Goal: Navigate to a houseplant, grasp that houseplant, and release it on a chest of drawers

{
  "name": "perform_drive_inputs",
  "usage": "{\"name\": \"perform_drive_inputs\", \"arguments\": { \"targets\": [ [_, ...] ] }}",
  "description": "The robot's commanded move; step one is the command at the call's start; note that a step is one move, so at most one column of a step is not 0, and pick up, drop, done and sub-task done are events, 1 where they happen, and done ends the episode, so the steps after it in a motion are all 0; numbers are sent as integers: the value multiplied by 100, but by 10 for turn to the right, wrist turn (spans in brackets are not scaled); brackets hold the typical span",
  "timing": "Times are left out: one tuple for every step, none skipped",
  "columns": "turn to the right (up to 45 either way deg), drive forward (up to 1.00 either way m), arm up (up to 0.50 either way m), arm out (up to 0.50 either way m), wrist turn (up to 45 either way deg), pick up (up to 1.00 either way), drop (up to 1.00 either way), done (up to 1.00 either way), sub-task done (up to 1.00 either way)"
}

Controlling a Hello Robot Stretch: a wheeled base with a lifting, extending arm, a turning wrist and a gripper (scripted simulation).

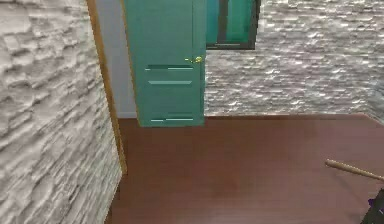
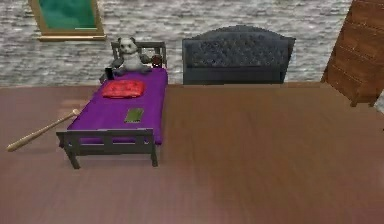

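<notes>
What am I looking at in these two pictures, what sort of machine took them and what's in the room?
A wheeled robot with one reaching arm took both, inside a computer-made house. One camera looks ahead: a green door and stone walls. The other looks sideways: a small bed with a purple cover, carrying a red pillow, a toy panda and a dark flat thing. A baseball bat lies on the floor beside it; a dark headboard stands at the wall.

— We record a teal door (image 1: 168,62), pale grey rough-stone walls (image 1: 40,110) and a red-brown floor (image 1: 230,170).
— We add: bed (image 2: 105,120) purple, pillow (image 2: 122,91) red, panda toy (image 2: 128,52) black-and-white, headboard (image 2: 238,52) dark slate.
</notes>
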Motion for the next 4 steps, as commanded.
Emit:
{"name": "perform_drive_inputs", "arguments": {
  "targets": [
    [-30,0,0,0,0,0,0,0,0],
    [0,100,0,0,0,0,0,0,0],
    [0,85,0,0,0,0,0,0,0],
    [-450,0,0,0,0,0,0,0,0]
  ]
}}
